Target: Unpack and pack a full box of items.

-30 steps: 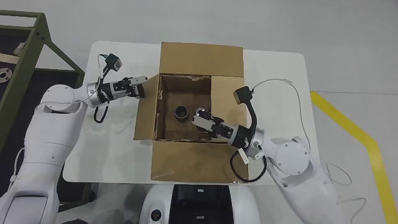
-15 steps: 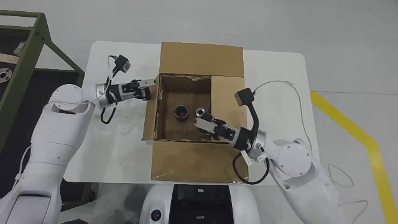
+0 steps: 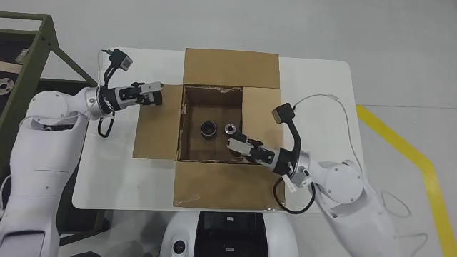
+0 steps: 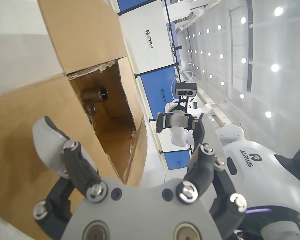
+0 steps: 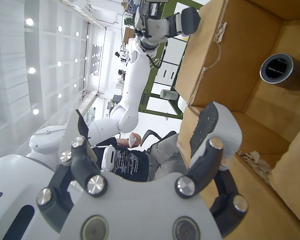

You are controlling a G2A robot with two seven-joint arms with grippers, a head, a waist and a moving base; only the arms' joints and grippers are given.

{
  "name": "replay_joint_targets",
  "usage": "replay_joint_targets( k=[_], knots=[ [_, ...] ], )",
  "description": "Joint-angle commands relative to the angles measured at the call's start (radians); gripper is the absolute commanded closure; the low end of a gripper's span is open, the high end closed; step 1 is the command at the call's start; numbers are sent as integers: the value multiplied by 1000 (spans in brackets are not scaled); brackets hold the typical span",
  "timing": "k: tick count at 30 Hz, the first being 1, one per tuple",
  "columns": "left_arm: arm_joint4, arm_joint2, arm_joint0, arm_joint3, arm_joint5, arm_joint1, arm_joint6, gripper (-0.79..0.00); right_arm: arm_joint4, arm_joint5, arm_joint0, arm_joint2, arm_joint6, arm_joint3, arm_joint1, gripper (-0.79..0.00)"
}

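Note:
An open cardboard box (image 3: pixel 214 168) stands mid-table. On its floor rest a dark cylinder (image 3: pixel 208 127) and a smaller round part (image 3: pixel 230 128). The cylinder (image 4: pixel 93 94) lies deep in the box in the left wrist view, and the cylinder (image 5: pixel 280 72) faces the right wrist camera with its open end. My left gripper (image 3: pixel 153 94) is open at the far corner of the side flap (image 3: pixel 157 132), which is folded outward; the left gripper (image 4: pixel 125 138) has nothing between its fingers, above the flap. My right gripper (image 3: pixel 239 146) is open and holds nothing, just inside the box's near wall; one fingertip (image 5: pixel 207 126) overlaps that wall.
The white table (image 3: pixel 314 86) has bare room on both sides of the box. The box's back flap (image 3: pixel 232 66) and front flap (image 3: pixel 225 182) lie spread outward. A green metal cart (image 3: pixel 28 64) stands off the table's left end.
The side flap has swung outward from nearly upright to lying wide over the table. My left gripper moved outward with it. My right gripper drew slightly toward the box's near wall.

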Motion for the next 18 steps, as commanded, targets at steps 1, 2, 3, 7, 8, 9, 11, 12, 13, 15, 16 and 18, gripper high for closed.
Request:
replay_joint_targets(
  k=[1, 2, 3, 7, 8, 9, 11, 12, 13, 15, 16, 18],
  knots=[
    [-1, -13, 7, -33, 12, 3, -2, -785, 2, 0, -12, 13, 6, -6, 3, -785],
    [1, -20, 10, -56, 18, 5, -2, -785, 3, -1, -23, 23, 9, -11, 6, -785],
    [4, -23, 11, -72, 23, 6, -2, -785, 8, -3, -33, 32, 9, -15, 8, -785],
    [16, -14, 4, -115, 47, 7, 10, -785, 21, -15, -71, 62, 16, -33, 15, -785],
    [23, -6, -3, -124, 52, 6, 14, -785, 25, -19, -80, 69, 20, -38, 17, -785],
    [31, 6, -11, -131, 59, 5, 19, -785, 29, -22, -90, 76, 23, -42, 19, -785],
    [39, 33, -31, -139, 75, 2, 31, -785, 39, -29, -108, 88, 35, -51, 23, -785],
    [44, 50, -42, -143, 81, 0, 36, -785, 43, -32, -117, 94, 40, -56, 25, -785],
    [46, 67, -52, -146, 87, -2, 40, -785, 45, -35, -126, 101, 44, -60, 27, -785],
    [55, 105, -75, -154, 96, -7, 50, -785, 49, -40, -147, 113, 53, -72, 31, -785],
    [59, 125, -87, -156, 100, -10, 56, -785, 50, -43, -158, 119, 54, -78, 33, -785],
    [70, 164, -109, -158, 109, -17, 73, -785, 53, -47, -183, 129, 60, -91, 36, -785]
  ],
)
